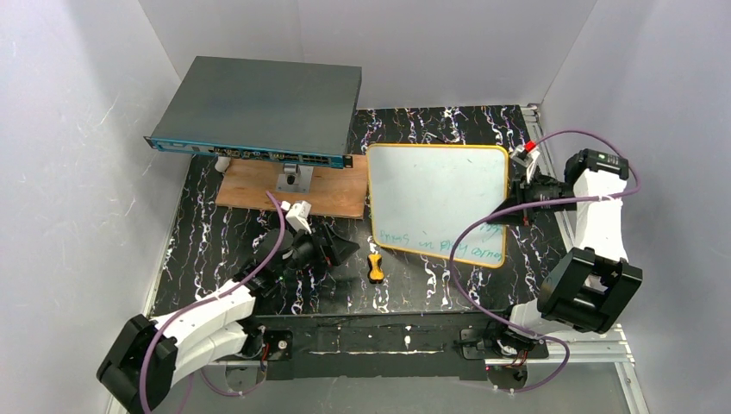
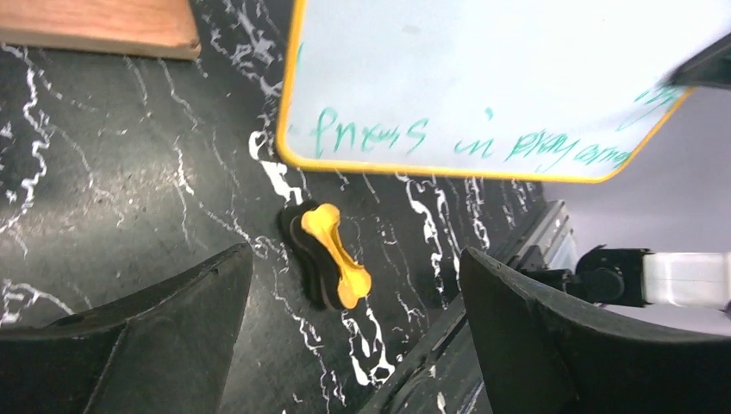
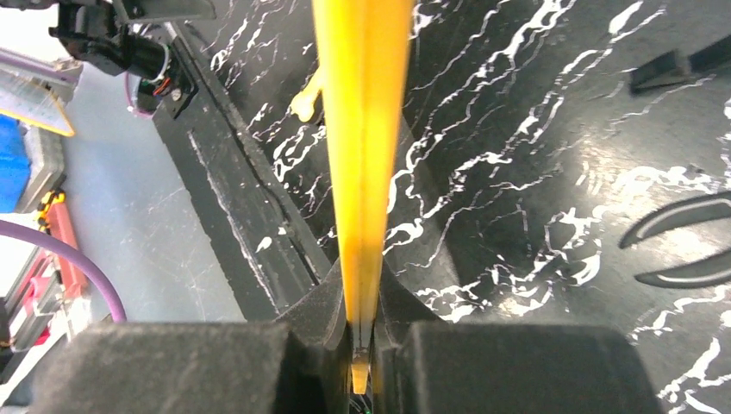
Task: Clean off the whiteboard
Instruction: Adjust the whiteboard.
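Observation:
The whiteboard (image 1: 435,194) has a yellow-orange frame and green handwriting along its near edge (image 2: 483,142). My right gripper (image 1: 510,205) is shut on its right edge; the right wrist view shows the frame (image 3: 362,155) edge-on between the pads. The board looks tilted, its right side lifted. A small eraser (image 1: 374,267) with a yellow handle on a black pad lies on the table just in front of the board's near left corner. My left gripper (image 1: 343,250) is open and empty, left of the eraser; in the left wrist view the eraser (image 2: 332,254) lies between and beyond the fingers.
A dark-grey flat box (image 1: 259,112) stands on mounts over a brown wooden board (image 1: 289,190) at the back left. The table (image 1: 215,250) is black marble-patterned, with white walls around it. A purple cable loops over the board's near right corner (image 1: 470,233).

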Robot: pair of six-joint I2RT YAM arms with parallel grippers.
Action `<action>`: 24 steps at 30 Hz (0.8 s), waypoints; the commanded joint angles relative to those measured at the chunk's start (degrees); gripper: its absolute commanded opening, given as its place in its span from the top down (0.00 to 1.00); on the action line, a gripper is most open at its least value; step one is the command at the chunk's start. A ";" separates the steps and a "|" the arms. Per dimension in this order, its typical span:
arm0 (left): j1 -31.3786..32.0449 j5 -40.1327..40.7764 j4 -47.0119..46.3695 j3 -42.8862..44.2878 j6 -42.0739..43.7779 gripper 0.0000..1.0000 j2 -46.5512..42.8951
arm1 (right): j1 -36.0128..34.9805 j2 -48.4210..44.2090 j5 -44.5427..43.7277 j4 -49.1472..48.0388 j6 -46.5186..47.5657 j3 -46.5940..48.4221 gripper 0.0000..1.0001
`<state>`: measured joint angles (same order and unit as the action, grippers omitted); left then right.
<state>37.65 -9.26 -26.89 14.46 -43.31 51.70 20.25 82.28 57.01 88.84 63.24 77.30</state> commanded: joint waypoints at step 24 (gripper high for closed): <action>-12.82 -14.76 -35.70 -4.90 -7.52 0.18 16.21 | -14.80 -2.46 18.48 2.74 -6.87 -3.21 0.99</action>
<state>26.11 -20.45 -51.88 10.83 -48.05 65.54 6.81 81.47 64.36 88.44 57.10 74.04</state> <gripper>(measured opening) 0.834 0.127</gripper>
